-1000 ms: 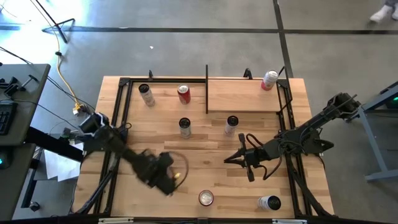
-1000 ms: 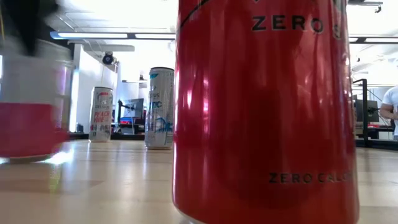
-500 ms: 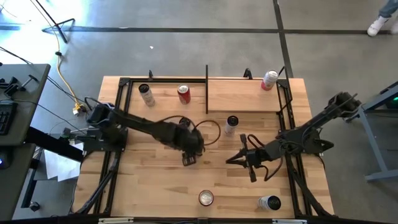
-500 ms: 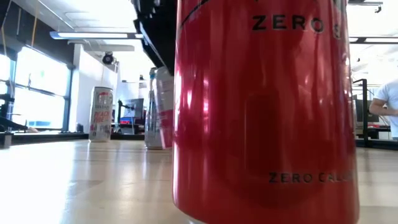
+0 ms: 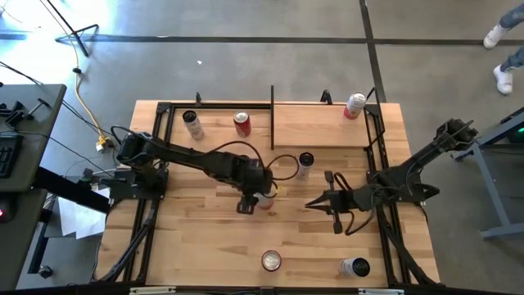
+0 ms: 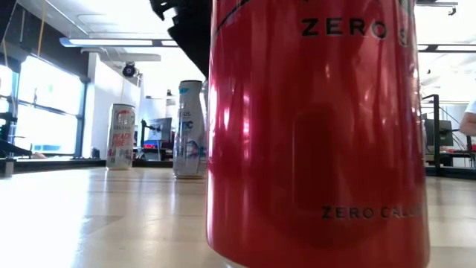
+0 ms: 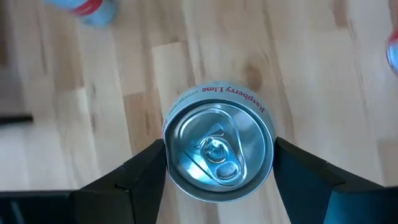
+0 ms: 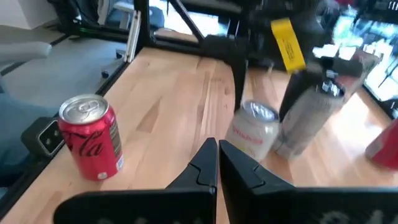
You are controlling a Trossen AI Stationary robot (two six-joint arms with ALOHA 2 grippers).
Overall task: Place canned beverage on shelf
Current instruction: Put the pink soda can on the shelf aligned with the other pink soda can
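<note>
mid-table, left gripper (image 7: 217,163) clamps upright can (image 7: 218,149) (axis vertical, tab upward).

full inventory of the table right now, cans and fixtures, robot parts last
Shelf: one, pale wood, black-barred, table's far right part.
Can on shelf: one, white and red, far right corner.
Far-row cans: two, a pale one and a red one, left of the shelf.
Slim can: one, silver, just in front of the shelf.
Raspberry Lime can: one, silver top, table centre, between the left gripper's fingers.
Near-edge cans: two, a red one and a white one.
Left gripper: around the centre can.
Right gripper: shut, empty, right of centre.
</note>
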